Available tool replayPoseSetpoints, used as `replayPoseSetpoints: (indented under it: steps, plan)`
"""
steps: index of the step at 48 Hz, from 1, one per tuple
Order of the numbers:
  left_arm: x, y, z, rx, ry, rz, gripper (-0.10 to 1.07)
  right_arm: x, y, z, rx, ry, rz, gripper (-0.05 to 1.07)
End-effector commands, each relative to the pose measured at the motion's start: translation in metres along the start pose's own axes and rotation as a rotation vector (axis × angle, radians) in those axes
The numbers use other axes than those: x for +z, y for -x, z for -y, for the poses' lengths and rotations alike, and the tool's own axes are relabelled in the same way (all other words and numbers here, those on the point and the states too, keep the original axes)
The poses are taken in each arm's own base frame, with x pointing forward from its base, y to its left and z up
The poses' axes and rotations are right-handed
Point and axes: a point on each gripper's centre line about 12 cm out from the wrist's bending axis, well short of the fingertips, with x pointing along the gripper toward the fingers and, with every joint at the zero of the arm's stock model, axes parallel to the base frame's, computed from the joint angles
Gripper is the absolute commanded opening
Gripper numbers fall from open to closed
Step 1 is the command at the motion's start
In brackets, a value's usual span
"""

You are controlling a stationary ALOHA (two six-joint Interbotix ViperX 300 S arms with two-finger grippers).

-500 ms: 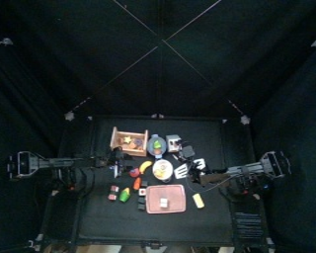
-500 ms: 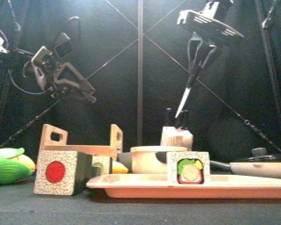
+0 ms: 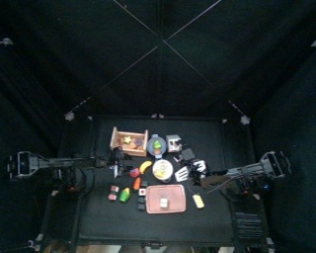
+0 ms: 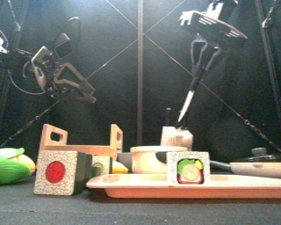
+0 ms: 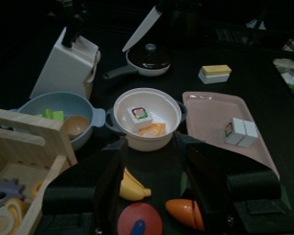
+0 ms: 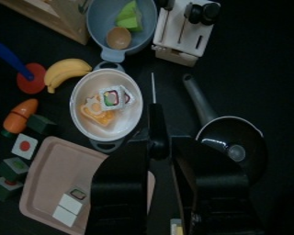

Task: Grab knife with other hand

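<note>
My right gripper (image 4: pixel 203 46) hangs high on the right, shut on the knife's handle. The knife (image 4: pixel 192 88) points its blade down and slightly left over the table's middle. In the right wrist view the knife (image 6: pixel 153 99) runs out edge-on from the right gripper (image 6: pixel 157 138), beside a white pot. My left gripper (image 4: pixel 68 77) hangs open and empty at upper left, well apart from the knife. In the left wrist view the knife (image 5: pixel 142 33) shows as a pale blade far ahead of the left gripper (image 5: pixel 156 188). From above, both arms reach in from the sides.
Beside the knife is a white pot (image 5: pixel 150 115) with food pieces. Around it are a pink tray (image 5: pixel 223 124) with sushi blocks, a black pan (image 5: pixel 150 62), a knife block (image 5: pixel 73 57), a blue bowl (image 5: pixel 49 108), a wooden crate (image 4: pixel 78 145) and a banana (image 6: pixel 66 70).
The right gripper and the knife have drifted very slightly to the right in the front view. The left arm has stayed put.
</note>
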Motion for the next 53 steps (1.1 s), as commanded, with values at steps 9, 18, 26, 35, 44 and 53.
replayPoseSetpoints:
  steps: [9, 18, 26, 35, 44, 53]
  plan:
    - [0.012, -0.003, 0.041, -0.149, -0.039, 0.041, 0.83, -0.016, 0.027, 0.002, 0.307, 0.183, 0.169, 0.5]
    - [0.026, -0.005, 0.065, -0.241, -0.035, 0.102, 0.83, -0.027, 0.035, -0.002, 0.532, 0.375, 0.313, 0.5]
    - [0.034, -0.003, 0.073, -0.279, -0.044, 0.173, 0.83, -0.028, 0.038, -0.008, 0.626, 0.5, 0.406, 0.5]
    - [0.035, -0.011, 0.077, -0.266, -0.16, 0.214, 0.83, -0.029, 0.037, -0.015, 0.702, 0.489, 0.369, 0.5]
    - [0.031, -0.024, 0.079, -0.234, -0.174, 0.246, 0.83, -0.025, 0.034, -0.015, 0.714, 0.469, 0.358, 0.5]
    - [0.032, -0.043, 0.084, -0.232, -0.219, 0.266, 0.83, -0.024, 0.034, -0.016, 0.723, 0.462, 0.353, 0.5]
